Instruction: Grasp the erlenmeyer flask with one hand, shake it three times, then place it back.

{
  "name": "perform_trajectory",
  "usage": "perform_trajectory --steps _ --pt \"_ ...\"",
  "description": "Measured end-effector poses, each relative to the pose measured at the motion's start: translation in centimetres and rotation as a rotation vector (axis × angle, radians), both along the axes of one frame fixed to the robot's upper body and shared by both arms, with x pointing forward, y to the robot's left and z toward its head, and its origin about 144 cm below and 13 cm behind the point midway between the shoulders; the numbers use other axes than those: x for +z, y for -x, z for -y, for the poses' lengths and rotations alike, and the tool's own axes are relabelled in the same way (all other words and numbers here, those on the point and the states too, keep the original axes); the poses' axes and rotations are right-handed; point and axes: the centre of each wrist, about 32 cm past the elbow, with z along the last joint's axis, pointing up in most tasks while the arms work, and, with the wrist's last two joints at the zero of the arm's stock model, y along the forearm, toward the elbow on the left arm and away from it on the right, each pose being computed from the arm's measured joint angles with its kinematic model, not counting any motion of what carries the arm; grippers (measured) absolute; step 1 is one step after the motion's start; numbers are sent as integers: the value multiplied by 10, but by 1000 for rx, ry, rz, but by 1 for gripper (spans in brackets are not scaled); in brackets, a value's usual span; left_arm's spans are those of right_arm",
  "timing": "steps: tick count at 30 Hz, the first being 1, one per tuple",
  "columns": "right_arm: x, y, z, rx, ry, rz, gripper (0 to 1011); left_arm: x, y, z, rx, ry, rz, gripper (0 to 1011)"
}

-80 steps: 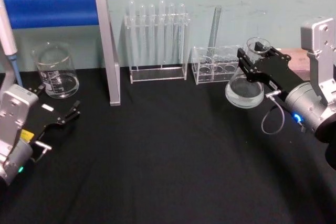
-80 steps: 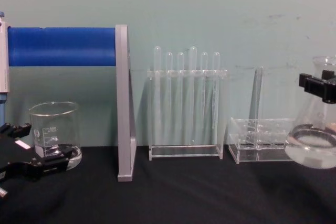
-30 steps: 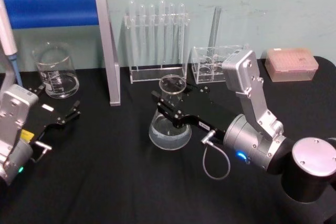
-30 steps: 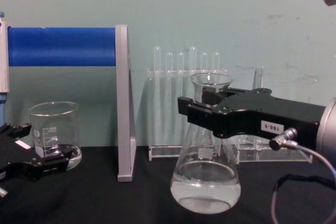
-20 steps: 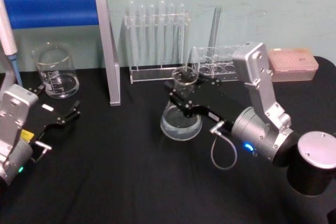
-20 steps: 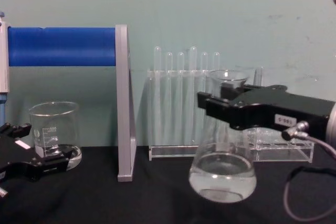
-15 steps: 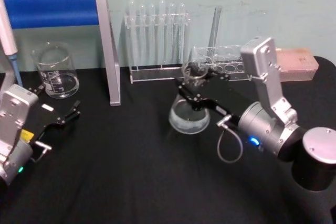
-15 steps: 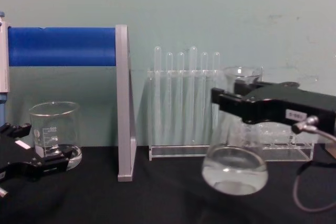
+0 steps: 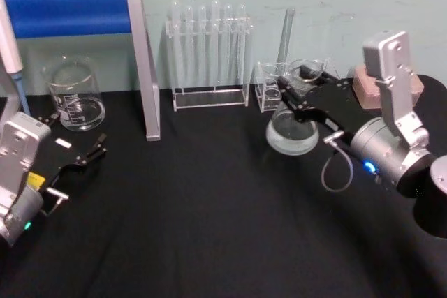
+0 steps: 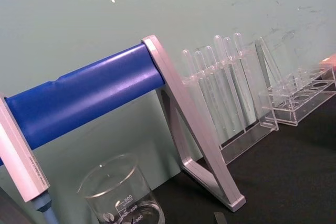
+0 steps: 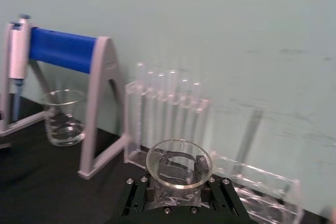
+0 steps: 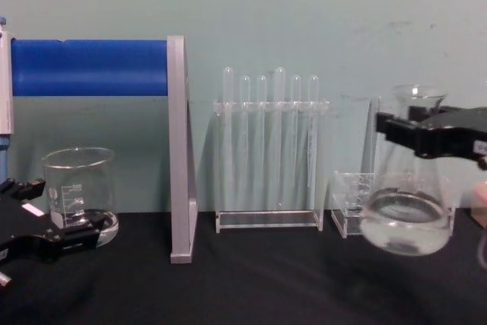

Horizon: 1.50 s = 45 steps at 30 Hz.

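Observation:
The erlenmeyer flask (image 9: 290,134) is clear glass with a little clear liquid in its wide base. It hangs above the black table at the back right, just in front of a clear tube box. My right gripper (image 9: 299,94) is shut on its neck below the flared rim. The chest view shows the flask (image 12: 404,222) off the table and upright, with the black right gripper (image 12: 417,132) across its neck. The right wrist view looks down into the flask's rim (image 11: 179,186). At the front left, low over the table, my left gripper (image 9: 77,135) rests open and holds nothing.
A glass beaker (image 9: 73,95) stands at the back left beside a stand with a blue bar (image 9: 70,10) and a grey leg (image 9: 144,68). A test tube rack (image 9: 209,54) and a clear tube box (image 9: 269,87) line the back. A pink box (image 9: 362,83) sits behind the right arm.
My right gripper has carried the flask from the table's middle to the right and toward the back, a little higher. The left arm has not moved.

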Motion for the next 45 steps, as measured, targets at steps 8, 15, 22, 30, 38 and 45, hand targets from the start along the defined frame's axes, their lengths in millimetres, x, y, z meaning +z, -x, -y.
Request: perform_trajectory --steps 8,15,22,30,38,45 --pt "1 -5 14 -65 -5 8 456 0 0 0 0 0 0 1001" --pt "1 -8 24 -104 -5 9 456 0 0 0 0 0 0 1001" --pt "1 -9 27 -120 -4 10 456 0 0 0 0 0 0 1001" --pt "0 -7 23 -97 -1 6 456 0 0 0 0 0 0 1001" --pt "-2 -2 13 -46 3 -1 456 0 0 0 0 0 0 1001" --pt "-2 2 2 5 5 -3 456 0 0 0 0 0 0 1001"
